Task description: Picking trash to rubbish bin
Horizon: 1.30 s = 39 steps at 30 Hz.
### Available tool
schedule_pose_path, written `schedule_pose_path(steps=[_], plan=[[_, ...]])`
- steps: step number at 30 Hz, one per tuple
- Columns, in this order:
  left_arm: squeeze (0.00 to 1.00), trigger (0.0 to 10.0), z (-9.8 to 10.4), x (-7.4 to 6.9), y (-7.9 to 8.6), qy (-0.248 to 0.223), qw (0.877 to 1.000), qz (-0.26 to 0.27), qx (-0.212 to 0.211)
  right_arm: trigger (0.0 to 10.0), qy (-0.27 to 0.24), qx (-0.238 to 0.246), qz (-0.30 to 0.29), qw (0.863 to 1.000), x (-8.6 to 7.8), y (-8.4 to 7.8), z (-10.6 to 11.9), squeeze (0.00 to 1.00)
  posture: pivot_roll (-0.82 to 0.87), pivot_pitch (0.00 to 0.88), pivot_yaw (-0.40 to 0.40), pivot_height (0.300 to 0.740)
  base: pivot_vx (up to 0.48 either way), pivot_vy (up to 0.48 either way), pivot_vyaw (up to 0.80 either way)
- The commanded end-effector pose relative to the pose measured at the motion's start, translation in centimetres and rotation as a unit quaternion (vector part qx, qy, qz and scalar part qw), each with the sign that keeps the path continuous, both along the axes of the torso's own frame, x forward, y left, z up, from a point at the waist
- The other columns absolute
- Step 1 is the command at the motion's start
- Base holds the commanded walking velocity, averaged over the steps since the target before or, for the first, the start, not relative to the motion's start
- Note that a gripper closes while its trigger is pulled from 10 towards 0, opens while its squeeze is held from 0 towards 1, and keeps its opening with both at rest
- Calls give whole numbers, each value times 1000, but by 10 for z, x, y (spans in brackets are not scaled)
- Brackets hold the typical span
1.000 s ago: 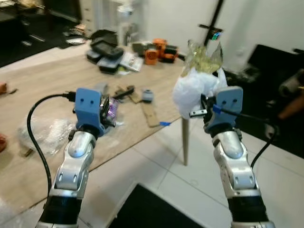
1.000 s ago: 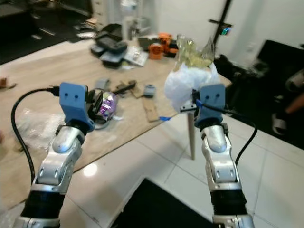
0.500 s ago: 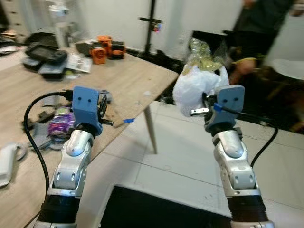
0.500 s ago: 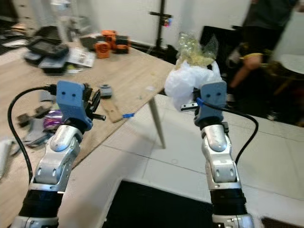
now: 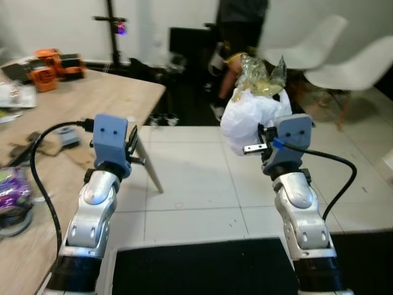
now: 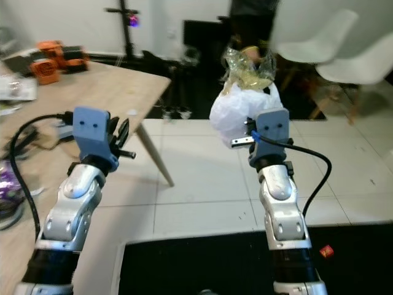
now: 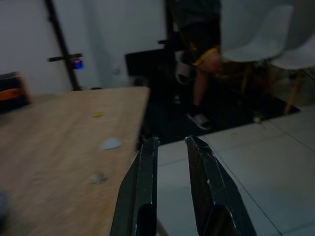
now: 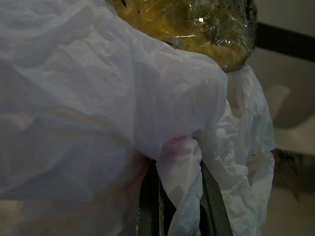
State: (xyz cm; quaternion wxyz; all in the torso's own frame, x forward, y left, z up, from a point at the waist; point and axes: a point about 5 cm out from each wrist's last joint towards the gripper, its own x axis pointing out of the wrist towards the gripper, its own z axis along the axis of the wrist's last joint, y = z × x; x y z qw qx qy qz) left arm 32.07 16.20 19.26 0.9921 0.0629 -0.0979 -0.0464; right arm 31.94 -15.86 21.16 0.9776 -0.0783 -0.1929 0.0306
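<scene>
Starting at the left of the frame, we saw a wooden table point(image 5: 92, 98) carrying orange gear point(image 5: 52, 61) in the upper left corner and a purple wrapper point(image 5: 11, 196) at the far left edge, leftover clutter that we judged was not part of this load. Our left gripper point(image 7: 170, 147) was raised a little above table height beside the table's edge, forearm upright, its two black fingers point(image 7: 142, 191) drawn close with just a narrow gap and nothing between them, so we took it to be held out of the way as we moved. Toward the upper middle a person point(image 5: 239, 37) sat with feet over a dark mat, with white chairs point(image 5: 319, 46) to the upper right. Right of centre, our right gripper point(image 8: 177, 196) was lifted to about the same height, forearm near vertical, its jaws clamped on a fold of the white plastic bag point(image 5: 249, 120). The bag bulged above the wrist with crinkled clear yellowish wrapping point(image 5: 261, 74) on top, carried high, we judged, to keep it clear of the white tiled floor point(image 5: 196, 184). We could see no rubbish bin.
</scene>
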Motion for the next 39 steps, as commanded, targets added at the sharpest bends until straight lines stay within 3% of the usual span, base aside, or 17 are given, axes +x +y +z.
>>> schedule_pose_path(steps=[1,14,21,30,39], plan=[[0,10000,0,-1,-3,0,1000,-4,3,10000,7,-1,-5,1000,-1,-2,-4,0,-76,120,-26,740,0,0,-800],[0,10000,-4,1,5,12,1000,27,-10,10000,49,0,9,999,2,1,-19,0,-80,113,-38,740,0,0,-800],[0,10000,-3,2,2,13,1000,20,0,10000,65,1,8,998,0,0,-29,0,-75,105,-26,740,0,0,-800],[0,10000,4,12,2,14,1000,-5,25,10000,73,26,-23,997,-4,-2,-42,0,-54,95,60,740,0,0,-800],[0,10000,5,16,-2,15,1000,-12,23,10000,78,27,-25,996,-8,-1,-46,0,-70,98,63,740,0,0,-800]])
